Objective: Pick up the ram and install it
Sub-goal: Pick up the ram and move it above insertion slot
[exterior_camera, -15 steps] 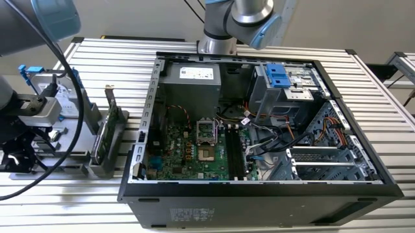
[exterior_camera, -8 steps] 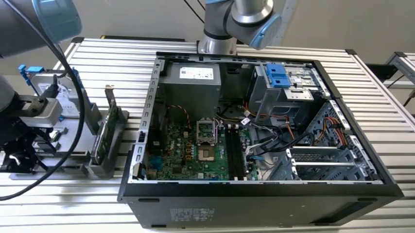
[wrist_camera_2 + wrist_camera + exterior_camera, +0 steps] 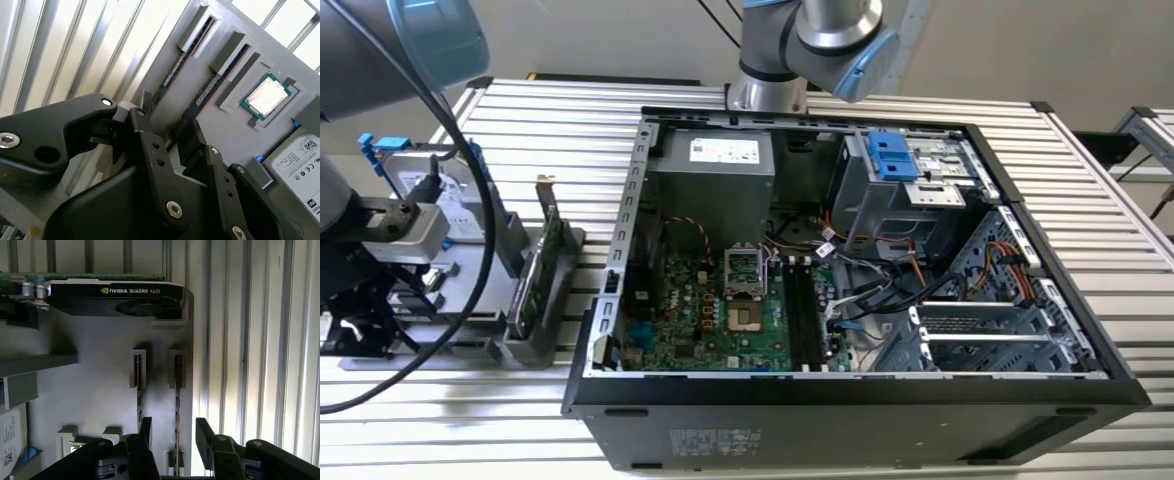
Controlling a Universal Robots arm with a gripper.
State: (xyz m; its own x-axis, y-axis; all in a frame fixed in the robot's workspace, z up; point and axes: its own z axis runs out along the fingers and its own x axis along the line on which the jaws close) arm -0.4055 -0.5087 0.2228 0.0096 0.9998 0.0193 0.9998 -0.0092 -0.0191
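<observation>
Two ram sticks stand on edge in slots of a grey holder (image 3: 100, 390). In the first wrist view they are the ram (image 3: 176, 395) and a second stick (image 3: 138, 390) beside it. My gripper (image 3: 175, 432) is open, with its black fingers (image 3: 205, 432) on either side of the ram and a gap on each side. In the second wrist view the same ram (image 3: 202, 97) runs down between the fingers (image 3: 140, 125) of my gripper (image 3: 167, 122). In the exterior view the arm's dark end (image 3: 360, 310) hangs over the holder at the far left.
An open computer case (image 3: 854, 390) lies on the slatted table, with its motherboard's memory slots (image 3: 807, 310) exposed. The holder (image 3: 520, 345) also carries a graphics card (image 3: 115, 295), a processor chip (image 3: 267, 95) and a hard drive (image 3: 300, 160).
</observation>
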